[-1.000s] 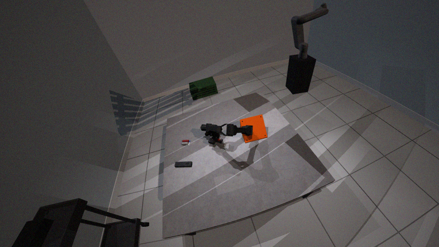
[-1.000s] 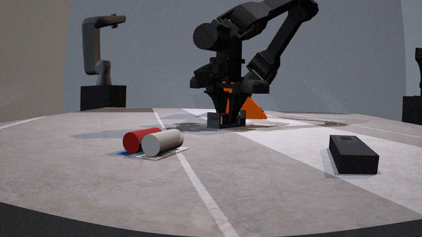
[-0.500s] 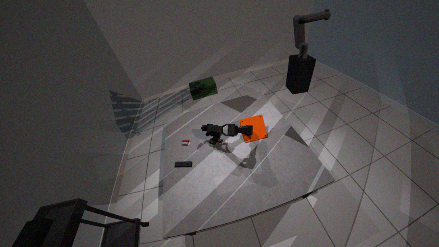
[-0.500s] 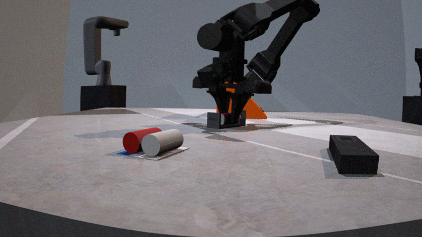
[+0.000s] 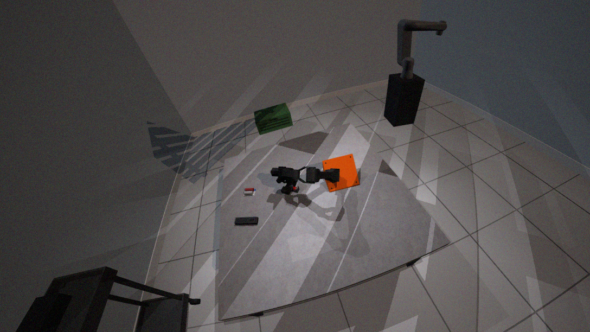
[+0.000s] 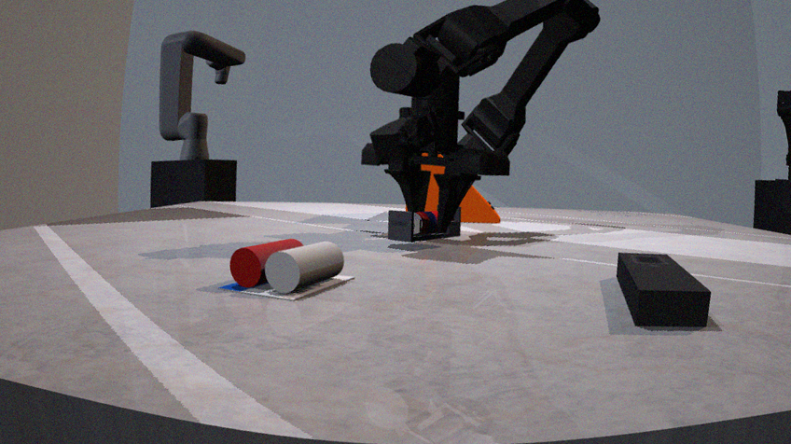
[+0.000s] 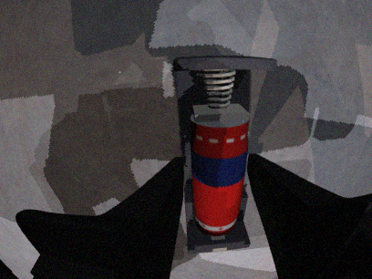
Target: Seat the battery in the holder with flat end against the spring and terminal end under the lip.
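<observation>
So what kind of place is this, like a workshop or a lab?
Most likely a robot test cell or lab, not a home. A black arm bolted to an orange base plate works on a bare grey table, with a grey arm on a pedestal and a tiled floor around it.

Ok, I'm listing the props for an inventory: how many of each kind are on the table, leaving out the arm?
Battery: 1
Holder: 1
Loose cylinders: 2 (red, grey)
Card under the cylinders: 1
Black box: 1
Orange plate: 1
Total: 7
</observation>
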Robot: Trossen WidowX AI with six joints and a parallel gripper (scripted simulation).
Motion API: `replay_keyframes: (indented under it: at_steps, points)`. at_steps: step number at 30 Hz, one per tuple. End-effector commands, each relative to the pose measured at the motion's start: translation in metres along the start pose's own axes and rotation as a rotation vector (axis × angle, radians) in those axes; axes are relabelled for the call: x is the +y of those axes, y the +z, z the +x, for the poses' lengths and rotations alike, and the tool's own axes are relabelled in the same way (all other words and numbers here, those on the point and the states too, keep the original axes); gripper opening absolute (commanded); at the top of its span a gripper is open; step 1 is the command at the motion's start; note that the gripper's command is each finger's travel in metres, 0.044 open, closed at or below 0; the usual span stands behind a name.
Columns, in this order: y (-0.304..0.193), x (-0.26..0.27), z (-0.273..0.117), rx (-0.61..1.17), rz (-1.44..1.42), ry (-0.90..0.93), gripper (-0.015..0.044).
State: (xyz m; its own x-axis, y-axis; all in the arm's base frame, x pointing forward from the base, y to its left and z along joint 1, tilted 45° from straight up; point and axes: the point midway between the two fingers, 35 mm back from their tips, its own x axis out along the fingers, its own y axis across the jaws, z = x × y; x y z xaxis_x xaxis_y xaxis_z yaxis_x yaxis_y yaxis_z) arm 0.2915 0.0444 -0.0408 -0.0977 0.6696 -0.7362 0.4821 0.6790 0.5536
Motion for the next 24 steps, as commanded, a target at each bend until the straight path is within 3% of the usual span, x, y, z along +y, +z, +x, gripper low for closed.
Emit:
replay_keyframes:
  at_steps: [1, 12, 15, 21, 24]
  points:
    - [0.000, 0.000, -0.004, 0.000, 0.003, 0.000, 0.0190]
    - [0.000, -0.001, -0.015, -0.001, 0.000, 0.000, 0.0190]
    - [0.000, -0.002, -0.026, 0.003, 0.008, 0.003, 0.0269]
    - [-0.002, -0.005, -0.083, -0.002, 0.001, -0.003, 0.0426]
    - [-0.003, -0.006, -0.090, -0.002, 0.000, -0.003, 0.0440]
